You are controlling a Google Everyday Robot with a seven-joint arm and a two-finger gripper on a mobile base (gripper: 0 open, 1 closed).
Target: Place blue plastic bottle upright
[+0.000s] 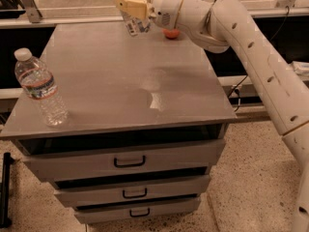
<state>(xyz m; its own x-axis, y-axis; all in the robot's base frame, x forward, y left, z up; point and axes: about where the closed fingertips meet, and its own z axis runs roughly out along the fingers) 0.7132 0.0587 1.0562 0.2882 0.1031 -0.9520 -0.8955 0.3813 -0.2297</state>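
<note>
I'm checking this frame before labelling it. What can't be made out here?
Camera view:
- blue plastic bottle: upper end cut off by the top edge; middle covered by the gripper, clamped on it above the table at its far edge.
- red fruit: mostly hidden behind the arm; its kind is unclear.
- ribbed bottle: label print too small to read.
</note>
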